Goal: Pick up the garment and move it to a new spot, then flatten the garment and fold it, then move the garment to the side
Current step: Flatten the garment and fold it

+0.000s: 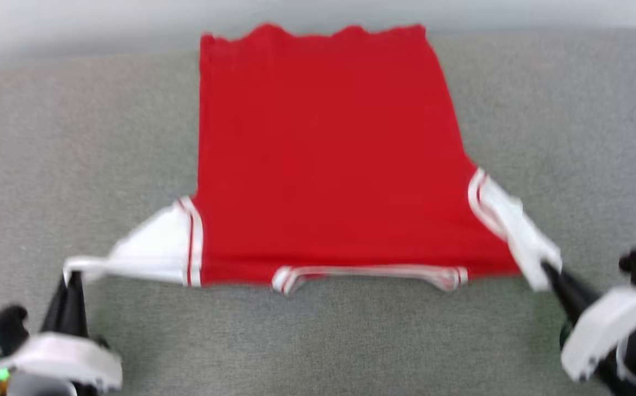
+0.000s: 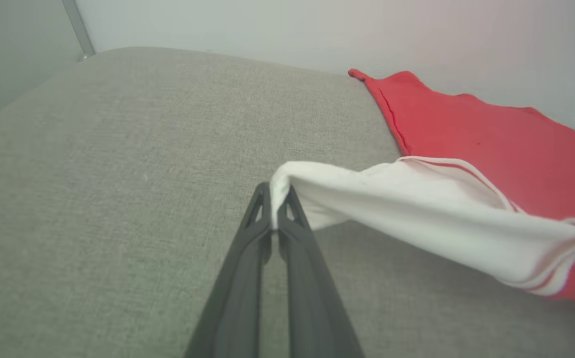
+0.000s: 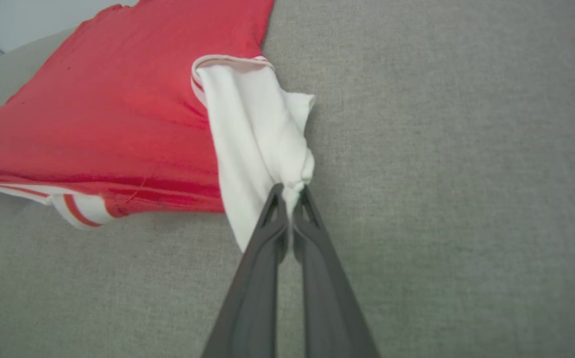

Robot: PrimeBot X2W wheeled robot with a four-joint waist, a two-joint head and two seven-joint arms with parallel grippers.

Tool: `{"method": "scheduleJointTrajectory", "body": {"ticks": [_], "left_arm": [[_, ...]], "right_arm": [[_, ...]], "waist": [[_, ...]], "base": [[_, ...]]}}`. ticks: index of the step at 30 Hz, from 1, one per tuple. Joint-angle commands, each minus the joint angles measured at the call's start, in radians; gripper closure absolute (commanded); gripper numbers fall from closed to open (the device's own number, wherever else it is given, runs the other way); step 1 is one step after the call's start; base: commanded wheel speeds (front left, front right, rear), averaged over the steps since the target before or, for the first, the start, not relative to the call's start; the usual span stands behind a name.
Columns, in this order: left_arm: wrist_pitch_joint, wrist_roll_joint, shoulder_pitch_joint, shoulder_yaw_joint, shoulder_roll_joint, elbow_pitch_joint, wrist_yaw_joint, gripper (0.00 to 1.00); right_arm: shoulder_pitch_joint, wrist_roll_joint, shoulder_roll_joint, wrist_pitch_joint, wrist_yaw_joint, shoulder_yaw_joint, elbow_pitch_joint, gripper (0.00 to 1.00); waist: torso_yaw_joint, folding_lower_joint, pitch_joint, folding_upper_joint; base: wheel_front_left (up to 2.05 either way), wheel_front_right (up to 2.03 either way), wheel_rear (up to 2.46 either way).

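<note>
Item 1, garment (image 1: 329,165): red body spread flat with its plain side up, in the middle of your head view. No lettering shows. The hem (image 1: 318,33) lies at the far edge, by the wall. The striped collar trim (image 1: 367,272) lies at the near edge, facing you.

Item 2, left sleeve (image 1: 153,247): white, with red-and-white trim at the shoulder seam. It is drawn out to your left into a taut point and lifted off the cloth below it near the tip.

Item 3, right sleeve (image 1: 508,220): white with the same trim, pulled out and down to your right, bunched and creased where it is pinched.

Item 4, left gripper (image 1: 74,275): the two dark fingers are clenched on the tip of the left sleeve. Your left wrist view shows white fabric nipped between the fingertips.

Item 5, right gripper (image 1: 546,269): the fingers are clamped together on the bunched end of the right sleeve, as your right wrist view confirms.

Item 6, grey fabric surface (image 1: 76,137): woven cloth under and on all sides of the garment, with bare stretches to either side and between the collar and your arms.

Item 7, pale wall (image 1: 76,27): it runs along the far edge of the surface, just behind the hem. A thin grey upright strip (image 2: 78,27) shows at the top left of the left wrist view.

The head view is blurred, so you cannot judge fine wrinkles from it.
</note>
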State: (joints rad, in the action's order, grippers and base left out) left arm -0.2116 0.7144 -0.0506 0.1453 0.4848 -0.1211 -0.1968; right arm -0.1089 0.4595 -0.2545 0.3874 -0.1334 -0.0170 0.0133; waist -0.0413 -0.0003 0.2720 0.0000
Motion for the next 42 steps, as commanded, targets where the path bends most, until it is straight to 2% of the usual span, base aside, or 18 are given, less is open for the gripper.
{"method": "scheduleJointTrajectory", "body": {"ticks": [1, 8, 15, 16, 17, 19, 22, 25, 30, 36, 42], "left_arm": [[0.005, -0.004, 0.041, -0.012, 0.007, 0.019, -0.025, 1.00], [0.074, -0.010, 0.265, 0.008, 0.017, 0.128, -0.114, 1.00], [0.125, -0.009, 0.367, 0.046, 0.006, 0.161, -0.145, 1.00], [0.126, -0.008, 0.372, 0.051, 0.001, 0.161, -0.147, 1.00], [0.121, -0.010, 0.372, 0.055, -0.003, 0.160, -0.148, 1.00], [0.108, -0.016, 0.358, 0.066, -0.015, 0.157, -0.139, 1.00], [0.087, -0.018, 0.329, 0.083, -0.035, 0.155, -0.124, 1.00], [0.072, -0.026, 0.305, 0.096, -0.047, 0.153, -0.113, 1.00], [0.043, -0.043, 0.240, 0.113, -0.060, 0.169, -0.091, 1.00], [0.010, -0.074, 0.124, 0.146, -0.090, 0.184, -0.060, 1.00], [-0.011, -0.118, 0.014, 0.190, -0.124, 0.207, -0.032, 1.00]], "right_arm": [[0.048, -0.005, 0.004, 0.011, 0.005, -0.029, -0.014, 1.00], [0.319, -0.029, 0.099, 0.122, 0.005, -0.099, -0.119, 1.00], [0.478, -0.048, 0.173, 0.248, 0.004, -0.117, -0.154, 1.00], [0.489, -0.055, 0.178, 0.264, 0.004, -0.117, -0.150, 0.86], [0.499, -0.047, 0.183, 0.282, 0.004, -0.110, -0.144, 0.64], [0.492, -0.041, 0.188, 0.279, 0.004, -0.109, -0.146, 0.00], [0.453, -0.041, 0.191, 0.247, 0.003, -0.103, -0.161, 0.00], [0.393, -0.054, 0.161, 0.196, 0.003, -0.104, -0.174, 0.00], [0.198, -0.059, 0.138, 0.086, 0.003, -0.149, -0.136, 0.00], [-0.121, -0.065, 0.071, 0.025, 0.003, -0.193, 0.043, 0.00], [-0.427, -0.050, -0.013, 0.100, 0.003, -0.182, 0.245, 0.00]], "waist": [[0.009, 0.0003, -0.050, 0.0000], [0.016, 0.0003, -0.136, 0.0000], [0.024, 0.0003, -0.166, 0.0000], [0.025, 0.0003, -0.168, 0.0000], [0.026, 0.0003, -0.169, 0.0000], [0.031, 0.0003, -0.171, 0.0000], [0.037, 0.0003, -0.175, 0.0000], [0.041, 0.0003, -0.173, 0.0000], [0.062, 0.0003, -0.128, 0.0000], [0.120, 0.0003, -0.014, 0.0000], [0.192, 0.0003, 0.108, 0.0000]], "base": [[0.00, 0.00, 0.00], [0.00, 0.00, 0.00], [0.00, 0.00, 0.00], [0.00, 0.00, 0.00], [0.00, 0.00, 0.00], [0.00, 0.00, 0.00], [0.00, 0.00, 0.00], [0.00, 0.00, 0.00], [0.00, 0.00, 0.00], [0.00, 0.00, 0.00], [0.00, 0.00, 0.00]]}}
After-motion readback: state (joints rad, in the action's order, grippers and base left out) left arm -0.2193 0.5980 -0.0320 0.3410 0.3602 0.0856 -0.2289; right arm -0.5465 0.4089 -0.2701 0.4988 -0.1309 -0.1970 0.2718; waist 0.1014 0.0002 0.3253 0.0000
